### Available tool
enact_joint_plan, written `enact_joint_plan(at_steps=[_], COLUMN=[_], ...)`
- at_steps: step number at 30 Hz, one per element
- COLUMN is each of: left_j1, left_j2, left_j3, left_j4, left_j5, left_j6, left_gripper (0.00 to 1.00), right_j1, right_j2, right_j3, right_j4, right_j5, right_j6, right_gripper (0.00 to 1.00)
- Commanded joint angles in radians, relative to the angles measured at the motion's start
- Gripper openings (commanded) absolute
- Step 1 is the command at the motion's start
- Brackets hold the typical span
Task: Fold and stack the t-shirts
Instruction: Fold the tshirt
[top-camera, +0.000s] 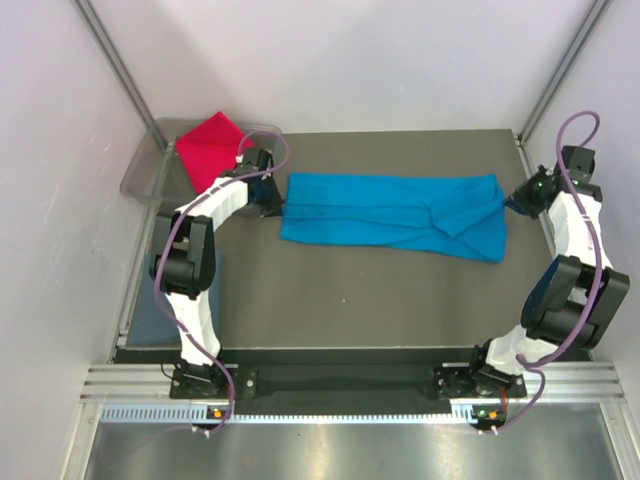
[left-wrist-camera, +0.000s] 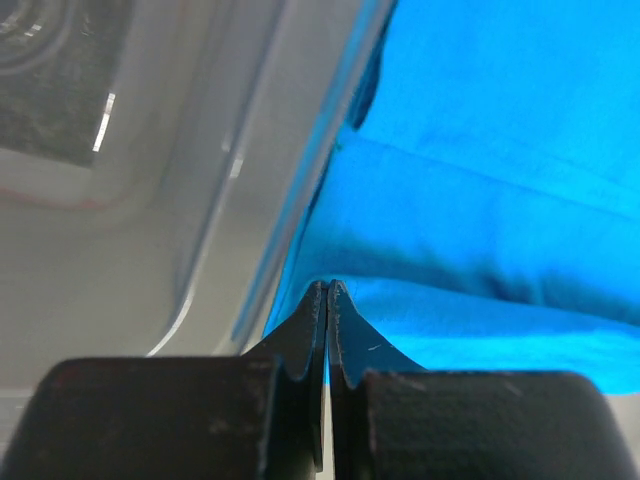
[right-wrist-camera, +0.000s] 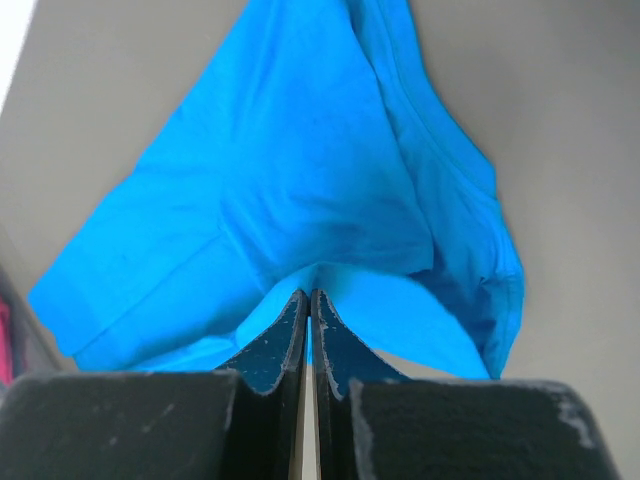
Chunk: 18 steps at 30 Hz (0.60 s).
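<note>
Left gripper: pinched shut on left end of turquoise t-shirt.
Right gripper: pinched shut on its right end.
Long axis: left-right, mid-table.
Red t-shirt: in tray, far left.

White walls, dark table, metal corner posts

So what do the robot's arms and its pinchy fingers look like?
The left arm and right arm have white shells with chunky black joints. A thin purple-grey cable loops along each one. The left gripper and right gripper each have two flat black fingers, tapering to a point, with little wavy notches inside. A tiny green light glows on the right wrist.
</note>
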Motion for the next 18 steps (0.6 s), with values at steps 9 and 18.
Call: enact_joint_plan(at_steps=[9, 18], left_j1=[0.025, 0.028], left_j2=[0.058, 0.149], left_j3=[0.131, 0.211], left_j4=[0.038, 0.024], left_j5=[-0.017, -0.011], left_j6=[-0.026, -0.032], left_gripper=[0.00, 0.00], right_j1=[0.033, 0.047], right_j2=[0.108, 0.184], right_j3=[0.102, 0.168], right_j4=[0.060, 0.078], right_j5=[-0.020, -0.031], right_j6=[0.018, 0.056], right_gripper=[0.00, 0.00])
